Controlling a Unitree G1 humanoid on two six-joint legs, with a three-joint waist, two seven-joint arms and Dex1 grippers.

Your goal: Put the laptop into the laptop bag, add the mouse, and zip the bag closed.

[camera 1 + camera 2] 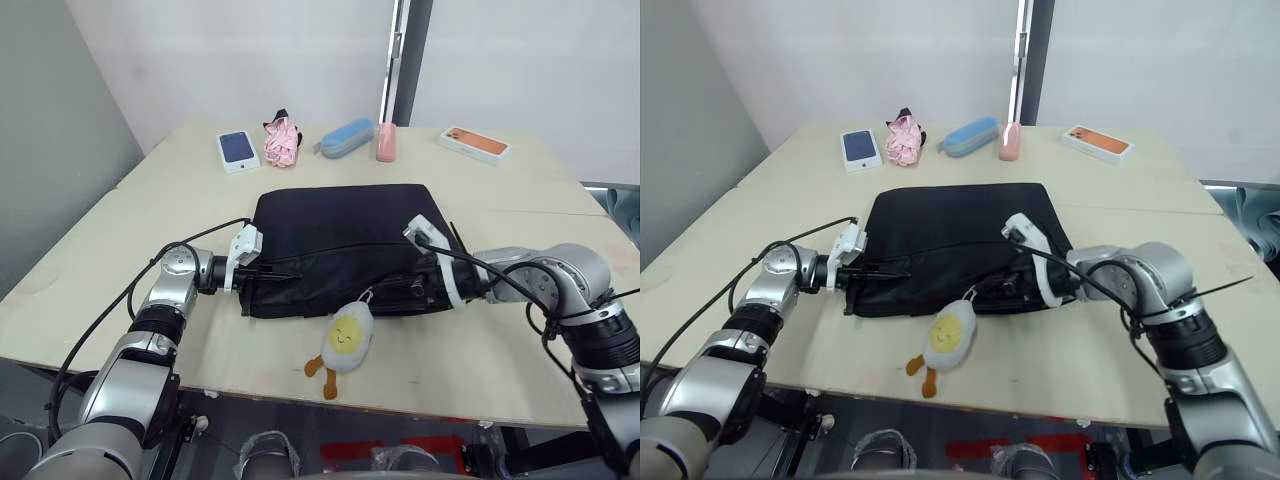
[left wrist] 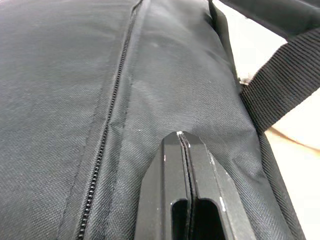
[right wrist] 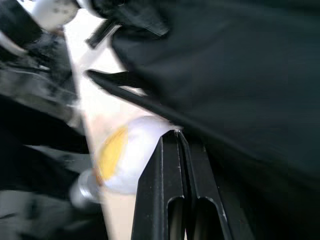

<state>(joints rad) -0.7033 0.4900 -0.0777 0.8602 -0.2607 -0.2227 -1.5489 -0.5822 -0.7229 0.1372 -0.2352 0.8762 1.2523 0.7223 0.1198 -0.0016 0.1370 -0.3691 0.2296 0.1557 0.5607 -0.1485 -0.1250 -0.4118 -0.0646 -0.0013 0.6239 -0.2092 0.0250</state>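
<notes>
black woven laptop bag [image 1: 340, 240], flat.

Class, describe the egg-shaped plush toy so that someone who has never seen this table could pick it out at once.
Start at the pale wooden table and find the laptop bag lying flat at its middle. Against the bag's near edge lies the plush toy. Unlike the things in the far row, it is a white fried egg with a yellow yolk and two orange legs.
</notes>
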